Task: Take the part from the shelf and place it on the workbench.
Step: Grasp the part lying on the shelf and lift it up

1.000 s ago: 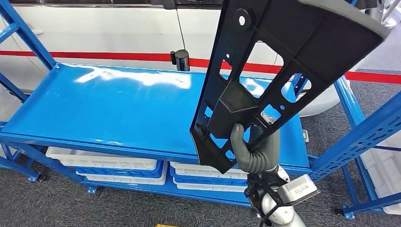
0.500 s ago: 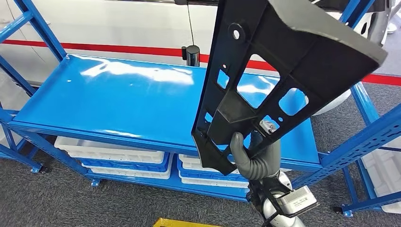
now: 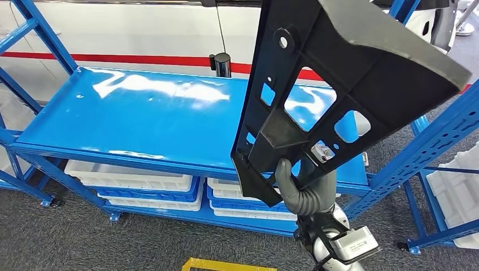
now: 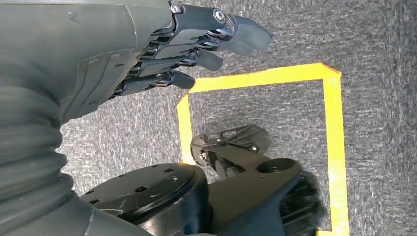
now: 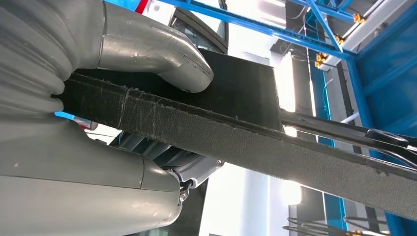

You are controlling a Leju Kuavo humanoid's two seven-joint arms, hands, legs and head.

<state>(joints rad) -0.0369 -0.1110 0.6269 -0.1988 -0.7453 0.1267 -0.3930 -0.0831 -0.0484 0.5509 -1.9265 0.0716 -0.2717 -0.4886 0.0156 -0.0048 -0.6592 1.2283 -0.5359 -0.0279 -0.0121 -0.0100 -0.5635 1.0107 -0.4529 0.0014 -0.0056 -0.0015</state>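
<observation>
Ahead, a blue shelf (image 3: 141, 121) stands before a white car (image 3: 130, 28), white bins (image 3: 130, 183) on its lower tier and a small dark cylinder (image 3: 221, 63) at its back edge. Held upright, the part (image 3: 339, 79) hides the shelf's right side. From the right wrist, its fuzzy edge (image 5: 255, 142) runs between thumb and fingers of the right hand (image 3: 302, 186), clamped at its lower end. Beside yellow floor tape (image 4: 334, 147), the left hand (image 4: 147, 54) hangs empty over carpet, fingers loosely extended.
</observation>
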